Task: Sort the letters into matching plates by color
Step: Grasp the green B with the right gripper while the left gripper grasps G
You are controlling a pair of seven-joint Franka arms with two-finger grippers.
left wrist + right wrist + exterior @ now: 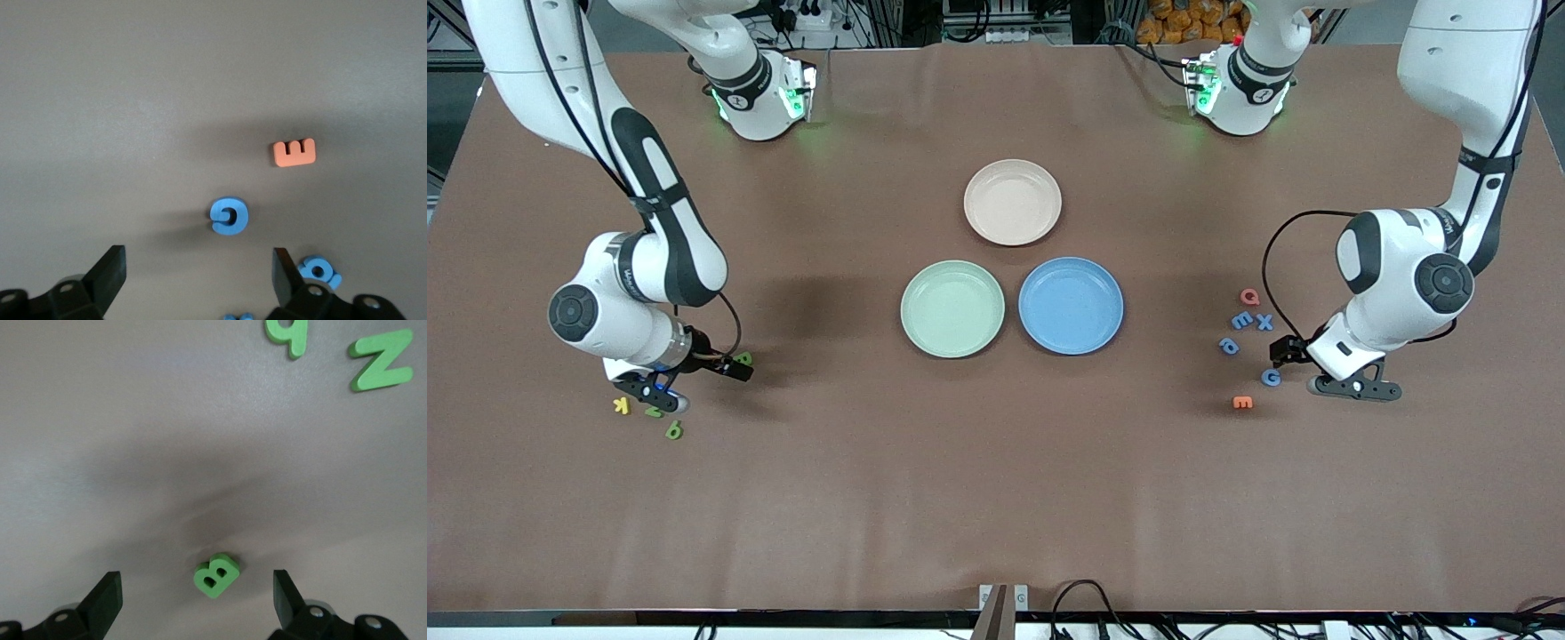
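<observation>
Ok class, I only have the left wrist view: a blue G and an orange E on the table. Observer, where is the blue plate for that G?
Observer: The blue plate lies mid-table, toward the right arm's end from the blue G, beside the green plate.
Operator: Anything in the plates yet?
Observer: No. Both are empty, and so is the beige plate, farther from the front camera.
Operator: What is the right hand doing?
Observer: The right hand is open, low by a green B at its own end of the table.
</observation>
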